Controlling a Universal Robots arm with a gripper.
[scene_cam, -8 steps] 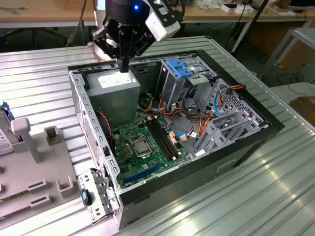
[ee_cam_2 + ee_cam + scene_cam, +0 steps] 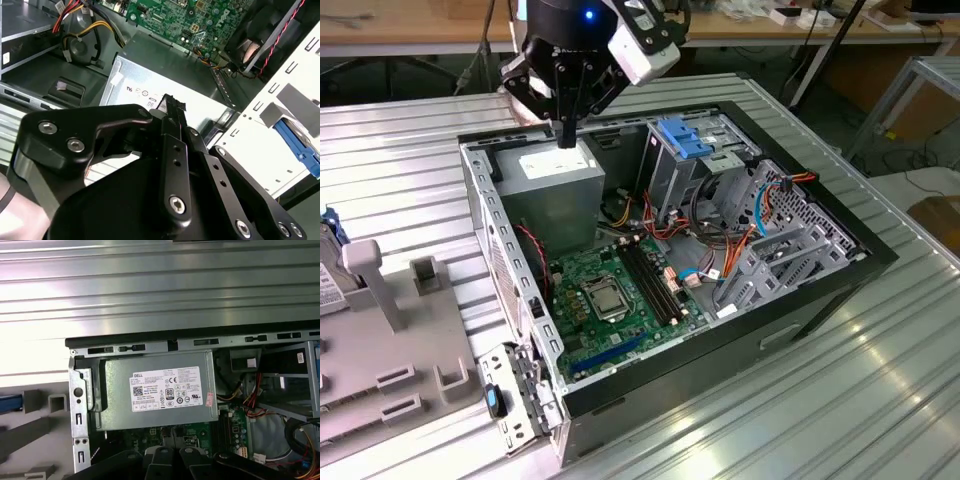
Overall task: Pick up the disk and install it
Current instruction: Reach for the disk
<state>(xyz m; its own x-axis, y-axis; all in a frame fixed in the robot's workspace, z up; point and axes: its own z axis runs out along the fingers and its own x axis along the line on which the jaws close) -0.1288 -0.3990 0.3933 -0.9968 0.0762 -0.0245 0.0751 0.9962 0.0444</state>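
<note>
Ribbed metal table (image 2: 400, 150); tool (image 2: 567, 138) closed, empty, over power supply (image 2: 555, 172); disk (image 2: 326, 268) upright in rack (image 2: 380, 335).

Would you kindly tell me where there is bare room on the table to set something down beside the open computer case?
The ribbed table is bare between the case and the table's edge on the exterior view's right. It is crowded on the exterior view's left, where the grey fixture sits, and inside the case among the cables.

The gripper (image 2: 567, 138) hangs close above the power-supply box (image 2: 560, 175), hemmed by the case wall (image 2: 482, 195). Over the motherboard (image 2: 610, 290) the way is open; the drive cage (image 2: 685, 160) and cables (image 2: 665, 228) crowd the exterior view's right
</note>
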